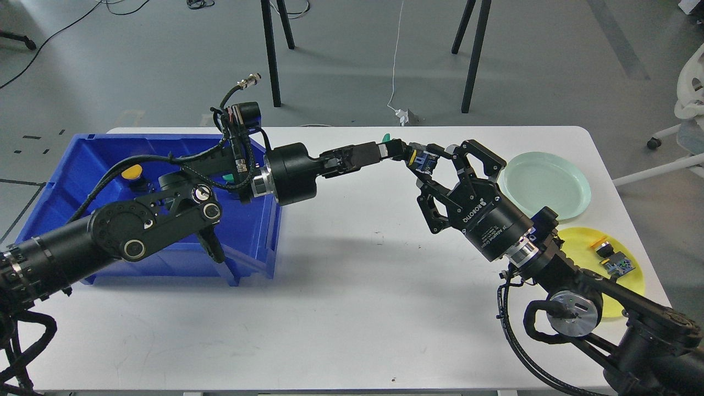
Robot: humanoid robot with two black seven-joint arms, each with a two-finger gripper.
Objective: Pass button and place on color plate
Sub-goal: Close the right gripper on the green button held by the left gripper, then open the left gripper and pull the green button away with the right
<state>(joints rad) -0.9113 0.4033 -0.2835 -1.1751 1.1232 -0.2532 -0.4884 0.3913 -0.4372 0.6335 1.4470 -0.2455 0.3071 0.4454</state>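
Button [397,147], green-capped with a black body, sits mid-air at the handover point over the tabletop [341,286], clamped in the left gripper [391,149] fingers. Largest first: tabletop spans under both arms; blue bin [71,165] lies well behind the left fingers, with a yellow-capped button [133,172] inside. Green plate [547,184] is just behind the right gripper [434,165]; yellow plate [627,283] is further back along that arm, carrying small parts [613,258]. Right fingers are clamped on the button's far end, gripping it. Judgement: button is small, light, rigid plastic, smooth cap likely slippery, so grip the squarer black body, not the cap. Green cap suggests the green plate.
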